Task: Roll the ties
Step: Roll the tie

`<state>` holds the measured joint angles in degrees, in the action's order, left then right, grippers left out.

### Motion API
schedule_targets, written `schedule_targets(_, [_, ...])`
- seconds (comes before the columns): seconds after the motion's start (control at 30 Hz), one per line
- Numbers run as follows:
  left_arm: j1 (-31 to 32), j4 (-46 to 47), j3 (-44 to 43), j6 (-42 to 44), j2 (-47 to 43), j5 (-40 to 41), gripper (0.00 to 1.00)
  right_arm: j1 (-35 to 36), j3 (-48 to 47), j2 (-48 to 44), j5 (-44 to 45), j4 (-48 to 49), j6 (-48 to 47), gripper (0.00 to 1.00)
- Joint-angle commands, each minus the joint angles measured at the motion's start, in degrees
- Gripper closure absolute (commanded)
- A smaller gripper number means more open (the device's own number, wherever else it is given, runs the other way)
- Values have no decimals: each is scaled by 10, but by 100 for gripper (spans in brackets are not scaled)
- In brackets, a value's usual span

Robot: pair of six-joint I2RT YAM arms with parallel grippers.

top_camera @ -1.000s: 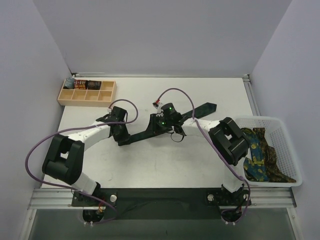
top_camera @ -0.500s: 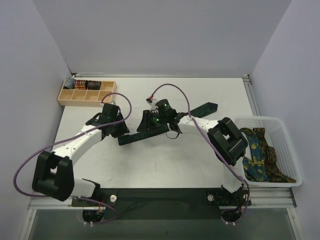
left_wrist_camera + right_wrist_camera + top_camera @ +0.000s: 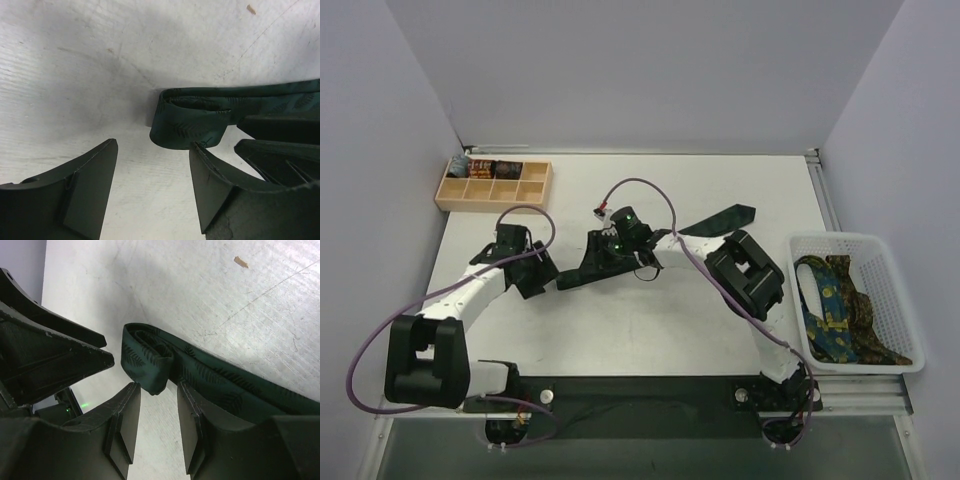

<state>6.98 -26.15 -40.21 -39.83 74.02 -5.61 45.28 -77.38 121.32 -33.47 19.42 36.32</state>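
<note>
A dark green tie (image 3: 720, 218) with a leaf pattern lies slantwise across the table, its left end rolled into a small loose coil (image 3: 187, 125). My left gripper (image 3: 153, 144) is open just short of that coil, nothing between its fingers. In the top view it (image 3: 538, 276) sits left of the coil. From the other side my right gripper (image 3: 159, 386) stands open, and the coil's (image 3: 147, 362) lower edge hangs at its fingertips without being pinched. In the top view the right gripper (image 3: 585, 272) is over the tie's left end. Two more ties, blue-yellow (image 3: 825, 300) and brown (image 3: 868, 325), lie in the basket.
A white plastic basket (image 3: 840, 238) stands at the right edge of the table. A wooden compartment tray (image 3: 492, 192) with small rolled items in its back row sits at the far left corner. Purple cables loop over both arms.
My left gripper has opened, let go of the tie's end and drawn back to the left. The right gripper slid left along the tie to the coil and opened somewhat.
</note>
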Motion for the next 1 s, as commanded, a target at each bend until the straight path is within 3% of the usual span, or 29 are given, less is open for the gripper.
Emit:
schedule_targets(0.0, [-6,31,0,8,16,-46,30,6,-31,8,-15,4,14,64])
schedule_targets(0.3, [-5,55,6,-7,47,-74,32,7,-44,40,-28,11,27,69])
schedule_targets(0.6, [-5,66,11,-9,55,-82,32,-10,-42,51,-41,16,32,92])
schedule_targets(0.97, [-5,94,-2,12,81,-115,28,-20,-51,65,-56,0,21,95])
